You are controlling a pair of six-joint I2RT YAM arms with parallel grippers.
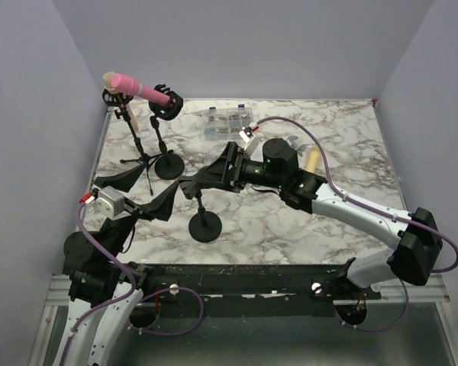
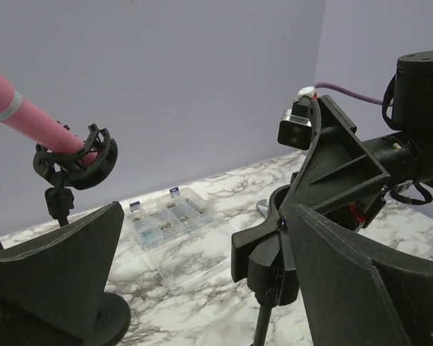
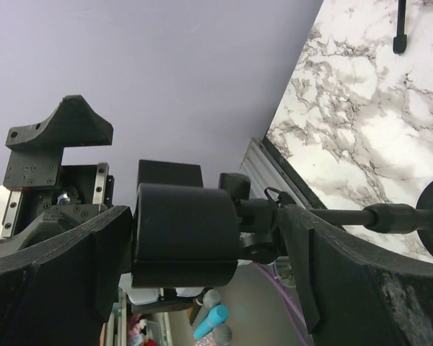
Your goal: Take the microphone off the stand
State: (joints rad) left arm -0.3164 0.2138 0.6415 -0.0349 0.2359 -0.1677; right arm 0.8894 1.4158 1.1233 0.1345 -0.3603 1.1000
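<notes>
At the far left corner of the table (image 1: 328,152), the pink microphone (image 1: 141,88) is lying tilted in the cradle (image 1: 168,103) of its stand (image 1: 169,165), well apart from both arms. Nearer the middle, the right gripper (image 3: 202,238) is straddling the clip (image 2: 263,259) of a second, empty stand (image 1: 205,226). Whether it is squeezing I cannot tell (one side seems to show a gap). The left gripper (image 1: 146,192) is hanging just beside it with its fingers spread, probably so it is ready to reach. To my eye, the removal is not yet begun.
</notes>
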